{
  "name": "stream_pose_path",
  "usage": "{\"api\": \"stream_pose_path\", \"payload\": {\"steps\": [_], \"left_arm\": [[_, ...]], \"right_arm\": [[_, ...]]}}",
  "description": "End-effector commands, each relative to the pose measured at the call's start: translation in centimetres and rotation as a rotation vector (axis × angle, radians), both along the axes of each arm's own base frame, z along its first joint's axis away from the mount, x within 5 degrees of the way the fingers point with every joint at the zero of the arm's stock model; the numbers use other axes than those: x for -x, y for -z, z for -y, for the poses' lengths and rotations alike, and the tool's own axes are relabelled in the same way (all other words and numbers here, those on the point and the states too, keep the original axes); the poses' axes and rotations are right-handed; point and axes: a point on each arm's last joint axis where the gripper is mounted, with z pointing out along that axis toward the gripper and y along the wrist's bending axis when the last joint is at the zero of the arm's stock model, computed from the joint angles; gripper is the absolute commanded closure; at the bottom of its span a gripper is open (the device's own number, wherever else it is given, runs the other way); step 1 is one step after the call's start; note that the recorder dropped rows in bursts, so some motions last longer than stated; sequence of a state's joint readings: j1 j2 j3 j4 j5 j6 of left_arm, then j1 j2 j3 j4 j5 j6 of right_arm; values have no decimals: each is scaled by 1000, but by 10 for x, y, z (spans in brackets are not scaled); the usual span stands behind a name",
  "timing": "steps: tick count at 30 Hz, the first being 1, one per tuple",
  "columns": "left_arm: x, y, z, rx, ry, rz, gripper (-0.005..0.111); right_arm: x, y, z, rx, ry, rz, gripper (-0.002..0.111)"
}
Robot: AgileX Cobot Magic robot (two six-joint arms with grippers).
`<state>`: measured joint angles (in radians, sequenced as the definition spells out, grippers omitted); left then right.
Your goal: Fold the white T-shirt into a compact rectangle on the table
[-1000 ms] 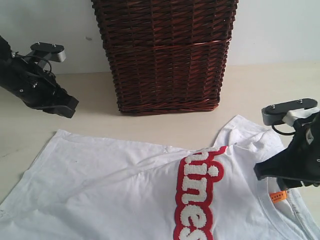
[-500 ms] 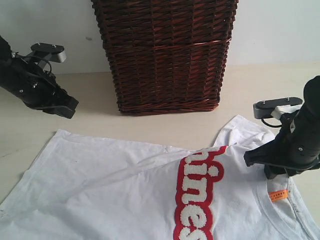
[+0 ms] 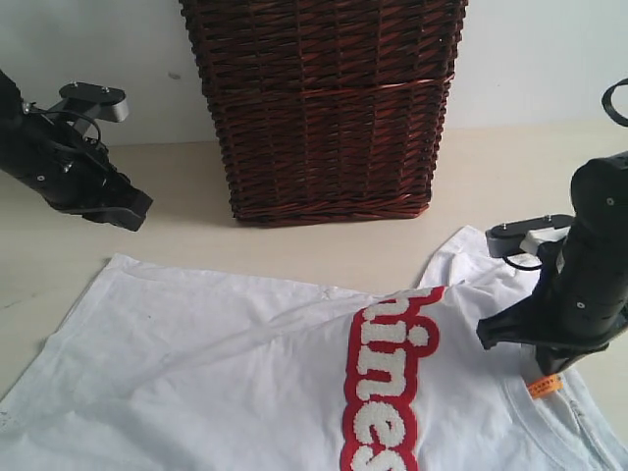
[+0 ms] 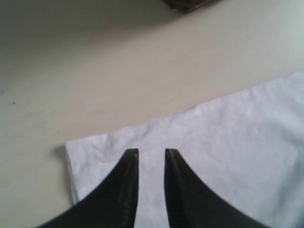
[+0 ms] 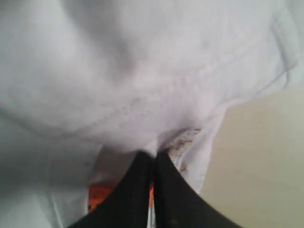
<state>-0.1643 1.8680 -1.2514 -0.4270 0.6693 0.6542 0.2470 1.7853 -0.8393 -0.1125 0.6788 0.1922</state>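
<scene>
1. Well, start with the table (image 3: 549, 167): your white T-shirt (image 3: 216, 373) lies spread on it, front up, with bare surface on every side that you can see. That room is probably what the folds will need.
2. The wicker basket (image 3: 324, 108) stands upright behind the shirt, near it but not touching, so it should not get in the way of either arm.
3. The shirt lies sideways in the exterior view, collar toward the right arm and the far end toward the left arm. I judge no fold has been made yet.
4. Your right gripper (image 5: 153, 154) is down at the collar with its jaws pressed together. The cloth puckers around the tips, so it seems to have pinched the neckline, likely to lift that end over.
5. Your left gripper (image 4: 151, 153) hangs above the shirt's far corner with a narrow gap between its jaws and nothing in them. It looks poised to take that corner.
6. As for the cloth, it is soft and white, mostly flat, with a long diagonal crease and a rumpled sleeve beside the right arm.
7. A red patch (image 3: 388, 392) with fuzzy white letters runs across the chest.
8. A small orange tag (image 3: 545, 385) shows inside the collar, just beside the right gripper's tips.
</scene>
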Motion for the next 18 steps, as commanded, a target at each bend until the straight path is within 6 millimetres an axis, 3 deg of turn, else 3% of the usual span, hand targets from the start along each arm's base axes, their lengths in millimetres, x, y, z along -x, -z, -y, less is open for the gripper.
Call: {"api": "stream_pose_path", "payload": {"steps": [1, 7, 12, 18], "left_arm": [[0, -3, -1, 3, -14, 16, 85], [-1, -3, -2, 2, -18, 28, 85], [-1, -3, -2, 2, -18, 28, 85], [0, -3, -1, 5, -15, 15, 85]], "right_arm": [[-2, -28, -10, -123, -75, 43, 108], [15, -61, -27, -347, -177, 24, 108], [47, -76, -17, -290, -255, -143, 108], [75, -96, -23, -312, -284, -119, 108]]}}
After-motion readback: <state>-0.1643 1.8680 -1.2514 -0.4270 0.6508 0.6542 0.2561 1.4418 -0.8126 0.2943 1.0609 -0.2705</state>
